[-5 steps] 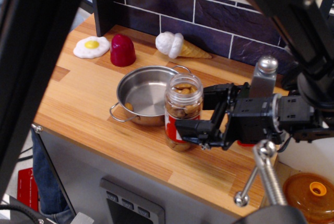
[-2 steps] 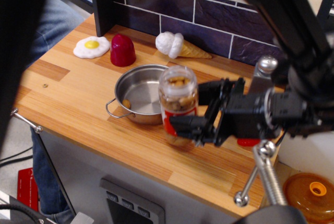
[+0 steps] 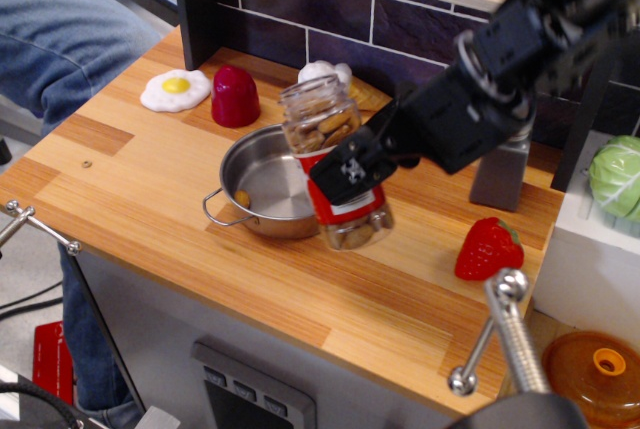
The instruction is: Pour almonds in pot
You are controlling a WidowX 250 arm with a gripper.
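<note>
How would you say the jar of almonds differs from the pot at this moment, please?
The jar is clear, tall and narrow, held off the counter and tilted by the gripper; the pot is shiny steel, wide and shallow, resting flat. The jar is full of almonds; the pot is almost empty. Both are open-topped.

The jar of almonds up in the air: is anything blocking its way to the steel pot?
Nothing visible. The gripper holds the jar of almonds tilted beside the pot, whose open top is uncovered.
</note>
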